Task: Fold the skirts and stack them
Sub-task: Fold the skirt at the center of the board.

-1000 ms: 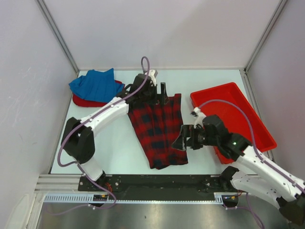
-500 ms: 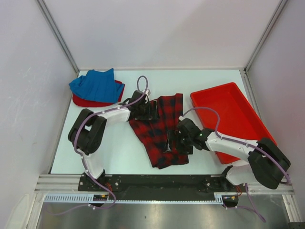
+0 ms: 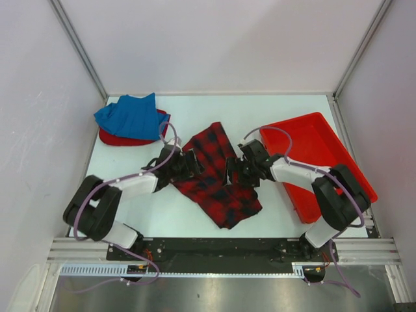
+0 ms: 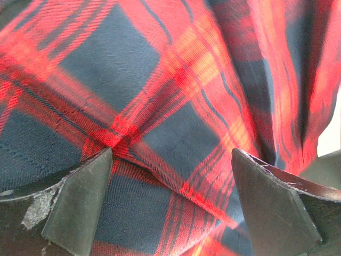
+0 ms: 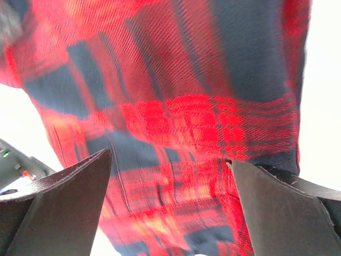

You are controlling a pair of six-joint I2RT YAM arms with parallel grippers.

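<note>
The plaid skirt (image 3: pixel 218 179) lies rumpled and slanted at the middle of the table (image 3: pixel 169 214), one corner pointing toward the far side. The left gripper (image 3: pixel 190 166) sits low at its left edge and the right gripper (image 3: pixel 234 173) at its right edge. Both forearms reach inward close over the surface from bent elbows. Each pair of jaws stands wide apart, and plaid cloth fills the gap in both wrist views. There are three skirts: the blue skirt (image 3: pixel 130 116) rests on the red skirt (image 3: pixel 114 138) at the far left corner. One red tray (image 3: pixel 312 136) sits at the right. The tabletop is white, enclosed by pale wall panels.
</note>
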